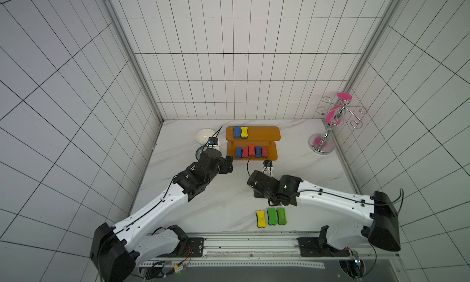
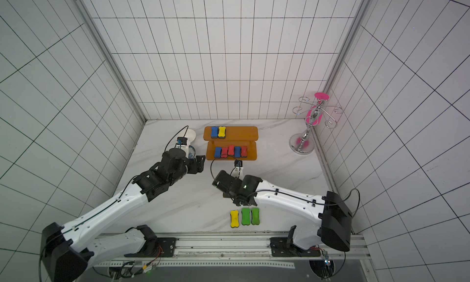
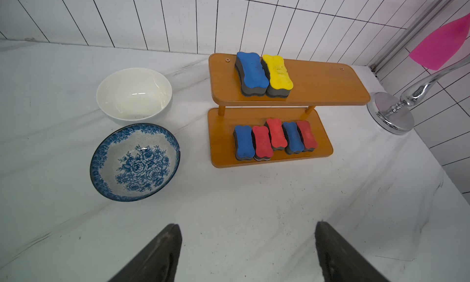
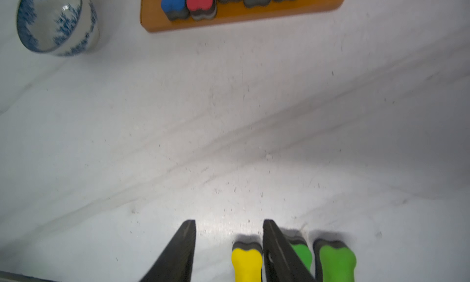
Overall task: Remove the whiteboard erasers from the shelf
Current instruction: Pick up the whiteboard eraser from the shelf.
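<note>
The orange-brown shelf (image 1: 264,133) (image 3: 325,87) stands at the back of the table. A blue eraser (image 3: 251,71) and a yellow eraser (image 3: 277,73) lie on its top board. The lower board (image 3: 221,140) holds a row of blue and red erasers (image 1: 251,151). One yellow eraser (image 1: 261,219) (image 4: 246,263) and two green erasers (image 1: 276,216) lie on the table near the front. My left gripper (image 3: 248,224) (image 1: 229,164) hovers open and empty just left of the shelf. My right gripper (image 4: 229,222) is part open above the bare table between the shelf and the front erasers.
A white bowl (image 3: 134,95) and a blue-flowered bowl (image 3: 134,162) sit left of the shelf, under my left arm. A chrome hook stand (image 1: 321,143) with a pink utensil (image 1: 333,114) stands at the back right. A metal rail (image 1: 249,242) runs along the front edge.
</note>
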Robot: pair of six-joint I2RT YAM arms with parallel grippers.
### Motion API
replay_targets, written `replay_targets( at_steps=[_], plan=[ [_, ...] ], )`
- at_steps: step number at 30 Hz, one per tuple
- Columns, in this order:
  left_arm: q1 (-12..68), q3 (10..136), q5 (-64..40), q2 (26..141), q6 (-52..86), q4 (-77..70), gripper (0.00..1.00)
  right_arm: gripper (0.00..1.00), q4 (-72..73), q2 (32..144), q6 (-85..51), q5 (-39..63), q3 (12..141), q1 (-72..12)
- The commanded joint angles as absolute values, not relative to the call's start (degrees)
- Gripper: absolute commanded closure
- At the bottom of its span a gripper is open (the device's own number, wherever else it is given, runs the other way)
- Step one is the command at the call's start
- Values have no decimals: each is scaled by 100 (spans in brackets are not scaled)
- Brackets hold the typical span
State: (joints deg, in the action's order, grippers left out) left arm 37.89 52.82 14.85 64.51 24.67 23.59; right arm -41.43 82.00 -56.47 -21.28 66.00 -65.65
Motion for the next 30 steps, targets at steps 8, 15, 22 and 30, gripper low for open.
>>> replay_targets(
  at_steps=[8,15,22,30],
  plan=[
    [3744,6139,1950,7059,2226,2191,17,51,-3462,10117,-2760,-1317,9492,-4553],
    [3753,5853,2090,6704,2003,2151,15,39,-3698,11453,-2448,-756,11271,-4039],
    [3751,5581,2199,6689,1977,1971,14,34,-4546,12789,-2276,-431,13054,-3957],
    [3722,5592,2233,6829,2018,1979,14,35,-4698,13237,-2263,-372,13439,-3964]
  ],
)
